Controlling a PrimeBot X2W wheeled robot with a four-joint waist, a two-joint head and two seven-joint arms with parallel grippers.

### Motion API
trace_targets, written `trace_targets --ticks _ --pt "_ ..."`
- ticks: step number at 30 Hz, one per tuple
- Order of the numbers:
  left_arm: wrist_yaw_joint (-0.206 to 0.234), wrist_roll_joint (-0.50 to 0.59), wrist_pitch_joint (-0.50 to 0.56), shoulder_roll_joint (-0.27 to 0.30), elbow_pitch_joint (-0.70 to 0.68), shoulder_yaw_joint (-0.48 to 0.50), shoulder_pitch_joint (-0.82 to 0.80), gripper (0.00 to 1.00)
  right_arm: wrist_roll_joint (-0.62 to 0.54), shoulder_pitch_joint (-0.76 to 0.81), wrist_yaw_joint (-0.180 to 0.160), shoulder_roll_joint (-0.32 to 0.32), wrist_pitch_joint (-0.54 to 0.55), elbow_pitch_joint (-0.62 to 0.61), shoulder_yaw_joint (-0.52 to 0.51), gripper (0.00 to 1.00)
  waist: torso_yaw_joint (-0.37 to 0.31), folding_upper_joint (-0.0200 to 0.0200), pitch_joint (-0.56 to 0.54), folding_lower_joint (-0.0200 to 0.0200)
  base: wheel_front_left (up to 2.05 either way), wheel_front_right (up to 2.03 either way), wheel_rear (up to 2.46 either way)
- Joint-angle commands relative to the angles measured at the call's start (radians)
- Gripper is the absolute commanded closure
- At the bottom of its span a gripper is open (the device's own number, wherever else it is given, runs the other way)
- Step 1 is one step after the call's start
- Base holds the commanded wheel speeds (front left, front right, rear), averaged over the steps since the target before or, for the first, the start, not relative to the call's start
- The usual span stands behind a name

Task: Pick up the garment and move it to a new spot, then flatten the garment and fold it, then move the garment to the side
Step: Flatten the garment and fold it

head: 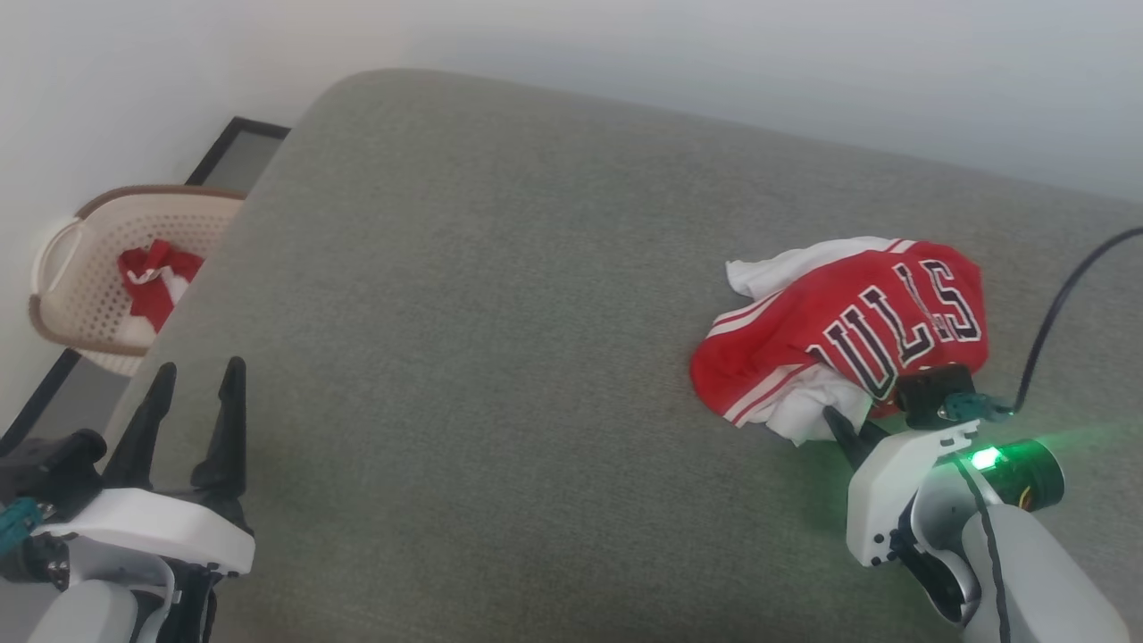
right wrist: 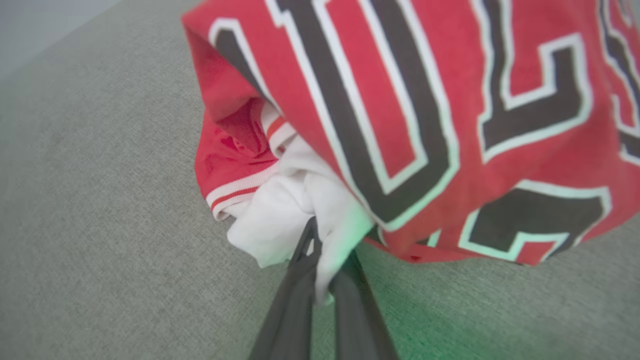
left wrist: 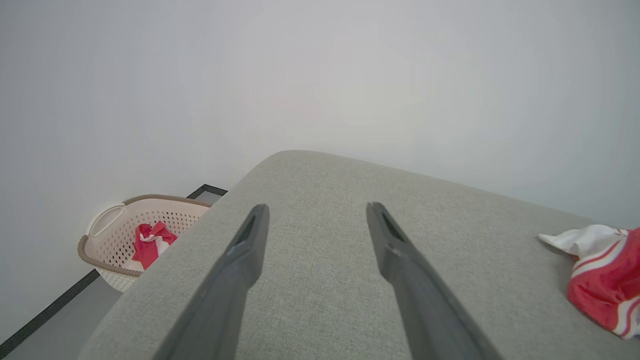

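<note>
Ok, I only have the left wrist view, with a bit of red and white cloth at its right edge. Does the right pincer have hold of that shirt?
Observer: Yes. The right pincer is shut on a white fold at the near edge of the red jersey shirt with black white-outlined letters.
Operator: Is the shirt spread flat?
Observer: No, it lies bunched in a heap on the grey fabric cushion, with the letters facing up.
Operator: Anything close to that arm?
Observer: A black cable curves over the cushion's right side down to the right wrist, just beside the shirt.
</note>
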Motion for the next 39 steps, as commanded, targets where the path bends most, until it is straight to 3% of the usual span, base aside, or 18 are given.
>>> trace_targets --ticks 1,9,18,25,32,33,34,35,39 --pt "-0.002 0.015 -0.004 -0.005 -0.002 0.01 0.007 0.0 0.006 -0.008 0.0 -0.002 0.028 -0.007 0.002 1.0 -0.012 0.0 -0.006 0.0 0.0 0.0 0.0" --pt "-0.002 0.018 -0.005 -0.005 -0.01 0.031 0.026 0.0 0.043 0.047 0.0 -0.066 0.186 -0.144 -0.024 1.0 -0.062 0.0 -0.026 0.0 0.0 0.0 0.0" --pt "-0.001 0.022 -0.005 0.001 -0.022 0.052 0.046 0.0 0.03 0.165 0.0 -0.176 0.335 -0.302 -0.219 1.0 -0.132 0.0 -0.047 0.0 0.0 0.0 0.0" --pt "0.001 0.024 -0.005 0.002 -0.027 0.047 0.052 0.0 0.009 0.233 0.0 -0.208 0.399 -0.286 -0.374 1.0 -0.158 0.0 -0.054 0.0 0.0 0.0 0.0" --pt "-0.004 0.028 0.004 0.003 -0.017 0.032 0.037 0.0 -0.008 0.22 0.0 -0.165 0.397 -0.169 -0.429 1.0 -0.166 0.0 -0.064 0.0 0.0 0.0 0.0" --pt "-0.005 0.029 0.007 0.005 -0.015 0.029 0.034 0.0 -0.015 0.207 0.0 -0.161 0.388 -0.152 -0.426 0.84 -0.168 0.0 -0.066 0.0 0.0 0.0 0.0" --pt "-0.005 0.032 0.014 0.006 -0.017 0.023 0.03 0.0 -0.018 0.195 0.0 -0.159 0.378 -0.135 -0.425 0.52 -0.168 0.0 -0.068 0.0 0.0 0.0 0.0" --pt "-0.006 0.033 0.024 0.008 -0.019 0.017 0.025 0.0 -0.027 0.187 0.0 -0.159 0.373 -0.116 -0.417 0.0 -0.169 0.0 -0.071 0.0 0.0 0.0 0.0" --pt "-0.021 0.016 0.089 0.023 -0.03 -0.006 0.0 0.0 -0.033 0.151 0.0 -0.164 0.379 -0.088 -0.387 0.0 -0.183 0.0 -0.085 0.0 0.0 0.0 0.0"
